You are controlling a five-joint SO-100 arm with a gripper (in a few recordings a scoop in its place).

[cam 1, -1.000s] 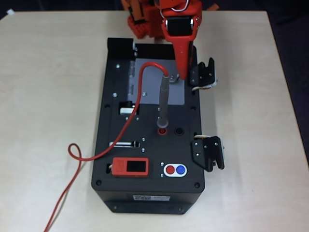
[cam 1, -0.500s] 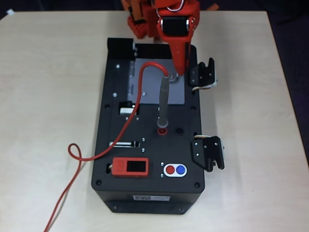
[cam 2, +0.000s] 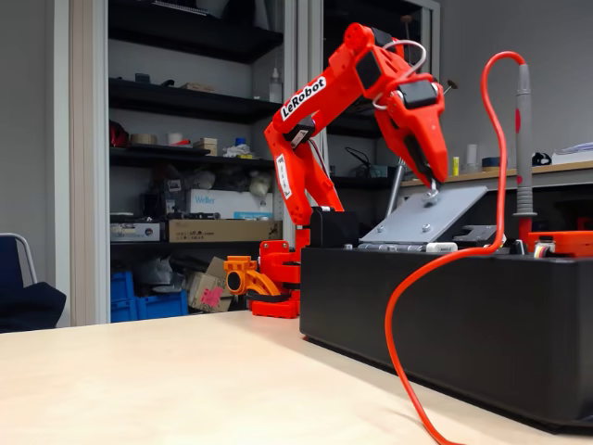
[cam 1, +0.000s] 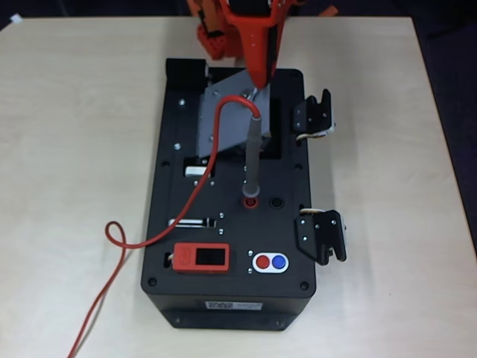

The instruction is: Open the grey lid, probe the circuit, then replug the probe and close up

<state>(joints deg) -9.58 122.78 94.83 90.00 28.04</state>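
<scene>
Overhead view: my gripper (cam 1: 256,88) pinches the knob of the grey lid (cam 1: 223,119), upper centre on the black box (cam 1: 231,298); I'd swing it about the hinge, not straight up

Fixed view: the lid is tilted half open, right of centre; the probe (cam 2: 524,148) stands upright close by, so mind its red cable (cam 2: 408,306)

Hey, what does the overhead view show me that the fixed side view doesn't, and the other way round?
Overhead alone: the red display module's screen, the red and blue buttons, the two black latches on the box's right edge, and the probe's tip seated in the red socket.

Fixed view alone: how far the grey lid is tilted up off the black box, and the shelves behind.

Both: the gripper at the lid's raised edge, the upright probe and its red cable.
</scene>
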